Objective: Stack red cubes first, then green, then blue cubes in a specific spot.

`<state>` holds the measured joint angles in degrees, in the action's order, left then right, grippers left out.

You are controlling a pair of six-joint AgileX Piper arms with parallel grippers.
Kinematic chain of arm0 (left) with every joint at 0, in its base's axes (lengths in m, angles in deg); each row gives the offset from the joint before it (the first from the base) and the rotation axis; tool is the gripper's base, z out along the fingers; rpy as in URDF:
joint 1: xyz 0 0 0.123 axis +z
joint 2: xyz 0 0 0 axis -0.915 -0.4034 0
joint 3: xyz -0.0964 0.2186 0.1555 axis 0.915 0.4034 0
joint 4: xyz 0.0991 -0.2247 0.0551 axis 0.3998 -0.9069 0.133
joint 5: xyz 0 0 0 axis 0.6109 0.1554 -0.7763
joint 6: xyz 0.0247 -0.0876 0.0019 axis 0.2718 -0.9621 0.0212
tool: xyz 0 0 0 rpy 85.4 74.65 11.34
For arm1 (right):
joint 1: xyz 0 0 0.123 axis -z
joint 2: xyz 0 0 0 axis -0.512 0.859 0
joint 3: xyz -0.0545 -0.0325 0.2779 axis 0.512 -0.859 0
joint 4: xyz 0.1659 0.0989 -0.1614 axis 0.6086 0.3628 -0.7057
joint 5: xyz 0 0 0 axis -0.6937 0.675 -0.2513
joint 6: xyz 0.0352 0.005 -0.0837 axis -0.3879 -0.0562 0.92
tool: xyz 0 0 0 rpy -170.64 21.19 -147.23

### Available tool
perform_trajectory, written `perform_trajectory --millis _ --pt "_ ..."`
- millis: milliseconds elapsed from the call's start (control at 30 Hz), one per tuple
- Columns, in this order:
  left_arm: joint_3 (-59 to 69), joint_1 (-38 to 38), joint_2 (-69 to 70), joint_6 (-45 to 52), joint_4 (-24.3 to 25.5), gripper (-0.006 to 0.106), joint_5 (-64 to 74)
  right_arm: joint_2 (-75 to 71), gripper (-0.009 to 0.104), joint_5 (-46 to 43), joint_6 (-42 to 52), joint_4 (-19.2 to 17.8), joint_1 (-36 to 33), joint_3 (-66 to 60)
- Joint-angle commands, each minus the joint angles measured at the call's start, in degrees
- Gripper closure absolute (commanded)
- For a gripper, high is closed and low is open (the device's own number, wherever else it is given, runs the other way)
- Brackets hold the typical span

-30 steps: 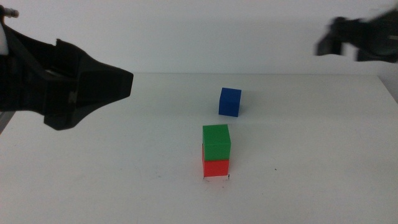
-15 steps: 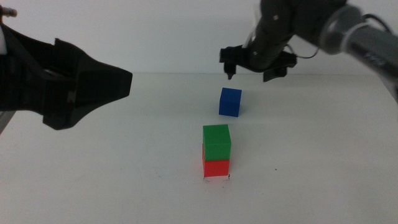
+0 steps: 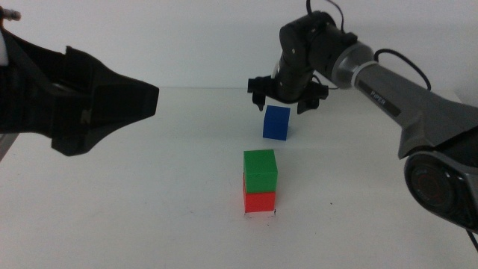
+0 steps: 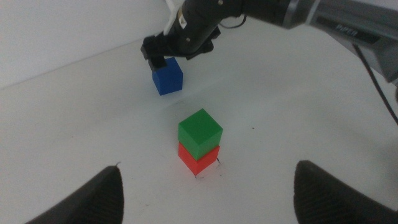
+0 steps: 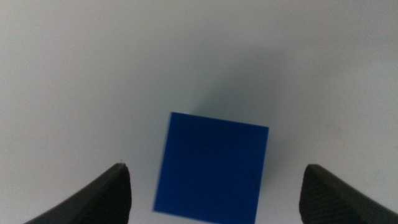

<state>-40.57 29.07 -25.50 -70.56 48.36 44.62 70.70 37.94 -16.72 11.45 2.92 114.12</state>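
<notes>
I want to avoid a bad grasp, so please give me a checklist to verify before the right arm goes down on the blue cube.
1. Right tool above blue cube: ok.
2. Jaws open wider than the cube, seen in right wrist view: ok.
3. Cube between the jaws: ok, though turned slightly askew.
4. Green cube sits on red cube: ok, edges roughly flush.
5. Left tool away from stack and blue cube: ok.
6. Space free around blue cube on table: ok.
</notes>
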Motion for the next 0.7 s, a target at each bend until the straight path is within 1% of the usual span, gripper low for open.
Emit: perform_trajectory --millis 0,67,167,300,367,400,533,600,667 --pt "0.28 0.11 0.24 0.01 0.25 0.007 -0.7 0.9 0.011 0.25 -0.46 -1.47 -0.08 0.72" --pt "0.28 0.11 0.24 0.01 0.25 0.007 -0.7 1.93 0.011 0.03 -0.46 -1.58 0.03 0.72" --pt "0.28 0.11 0.24 0.01 0.25 0.007 -0.7 2.82 0.011 -1.2 -0.59 -2.74 0.03 0.72" --pt "0.28 0.11 0.24 0.01 0.25 0.007 -0.7 3.06 0.012 -1.73 -0.71 -3.0 0.03 0.72" --pt "0.28 0.11 0.24 0.01 0.25 0.007 -0.7 3.06 0.016 -2.11 -0.71 -2.78 0.03 0.72" --pt "0.28 0.11 0.24 0.01 0.25 0.007 -0.7 3.06 0.021 -2.56 -0.71 -2.54 0.03 0.72" --pt "0.28 0.11 0.24 0.01 0.37 0.007 -0.7 3.18 0.032 -3.22 -0.71 -1.45 0.03 0.72" --pt "0.28 0.11 0.24 0.01 0.37 0.007 -0.7 3.27 0.036 -3.09 -0.71 -1.06 0.03 0.72" --pt "0.28 0.11 0.24 0.01 0.37 0.007 -0.7 3.59 0.036 -2.6 -0.82 -1.06 0.03 0.72"
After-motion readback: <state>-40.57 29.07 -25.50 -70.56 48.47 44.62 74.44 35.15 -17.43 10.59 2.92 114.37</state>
